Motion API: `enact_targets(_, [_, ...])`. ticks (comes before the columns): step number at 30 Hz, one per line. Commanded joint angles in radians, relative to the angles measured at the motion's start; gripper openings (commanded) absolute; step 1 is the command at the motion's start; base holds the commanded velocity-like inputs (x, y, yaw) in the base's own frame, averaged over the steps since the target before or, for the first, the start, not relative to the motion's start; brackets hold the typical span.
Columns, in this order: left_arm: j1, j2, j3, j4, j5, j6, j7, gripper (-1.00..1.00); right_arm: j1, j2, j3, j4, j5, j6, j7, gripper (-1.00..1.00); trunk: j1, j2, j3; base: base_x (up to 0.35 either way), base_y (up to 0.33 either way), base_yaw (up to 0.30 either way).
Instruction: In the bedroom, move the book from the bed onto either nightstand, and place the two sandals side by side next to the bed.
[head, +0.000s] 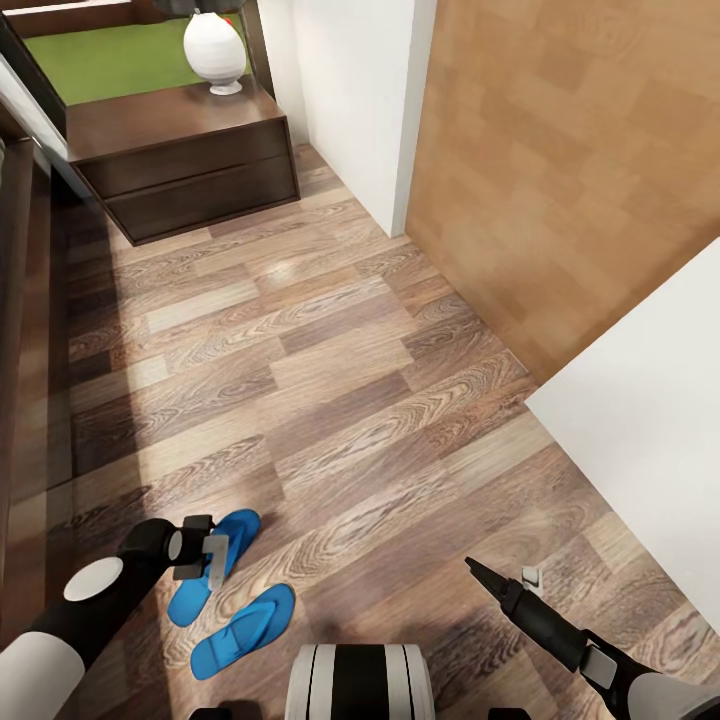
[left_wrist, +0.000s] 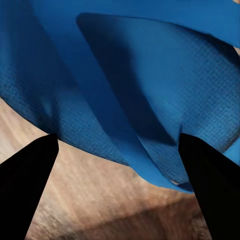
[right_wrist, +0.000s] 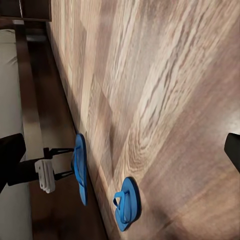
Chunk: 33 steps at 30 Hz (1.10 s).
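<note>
Far sandal (head: 212, 560): held just above the plank floor (head: 340, 400) beside the bed frame (head: 30, 420), long axis roughly parallel to its mate (head: 243, 630) | left gripper (head: 208, 553) directly above, jaws partly closed, gripping it | right gripper (head: 478, 568) well apart, aperture unclear | open floor toward the nightstand (head: 190, 150).

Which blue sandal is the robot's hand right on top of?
The sandal farther from the robot's base, under the left gripper. The other sandal lies free on the floor beside it, nearer the base.
</note>
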Motion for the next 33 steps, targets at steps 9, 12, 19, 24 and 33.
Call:
enact_targets(9, [0.0,-0.022,-0.006,0.017,-0.002,0.01,-0.004,-1.0,-0.001,0.0,0.008,0.003,-0.009,0.008,0.003,1.0,0.0,0.0,-0.001,0.0,0.0,0.0])
enact_targets(12, [0.001,-0.024,-0.006,0.021,-0.002,0.01,-0.004,-1.0,-0.001,0.0,0.008,0.003,-0.009,0.009,0.003,1.0,0.0,0.0,-0.001,0.0,0.0,0.0])
enact_targets(19, [0.003,-0.025,-0.006,0.028,-0.002,0.01,-0.004,-1.0,-0.001,0.0,0.008,0.003,-0.009,0.01,0.003,1.0,0.0,0.0,-0.001,0.0,0.0,0.0])
enact_targets(24, [0.003,-0.025,-0.006,0.04,-0.003,0.01,0.0,-1.0,-0.001,0.001,0.009,0.003,-0.009,0.01,0.003,1.0,0.0,0.0,-0.001,0.0,0.0,0.0])
enact_targets(33, [0.003,-0.025,-0.007,0.066,0.0,0.01,0.059,-1.0,-0.001,0.001,0.009,0.003,-0.009,0.01,0.003,1.0,0.0,0.0,-0.001,0.0,0.0,0.0])
